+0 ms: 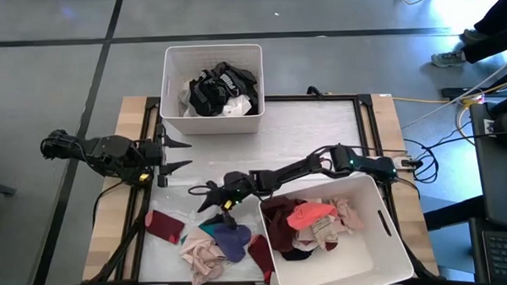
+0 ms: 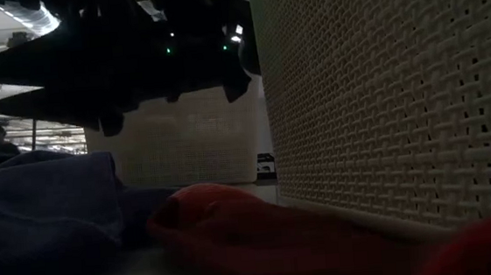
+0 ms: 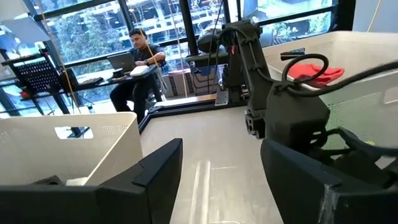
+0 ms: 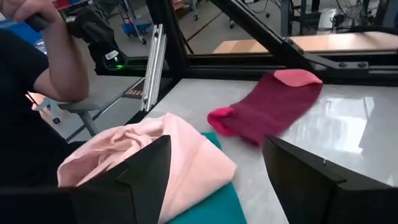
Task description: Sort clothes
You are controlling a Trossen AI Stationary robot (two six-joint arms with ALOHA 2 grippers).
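Nearest the low camera lies a red garment (image 2: 235,222) on the tabletop (image 1: 308,132), hard against the near bin (image 1: 384,248), which holds pink and maroon pieces. The loose clothes (image 1: 215,241) wait in a heap left of that bin. The right tool (image 1: 211,195) hangs just above the heap, jaws spread and empty; the left tool (image 1: 176,154) waits released at the left edge. The step looks like picking: next, drop onto one piece, clench, carry it to a bin; the far bin (image 1: 212,55) holds black and white

Bare tabletop (image 1: 312,132) mid-table, far bin (image 1: 215,118) beyond, near bin (image 1: 392,239) walling loose clothes (image 1: 215,245) (front edge)
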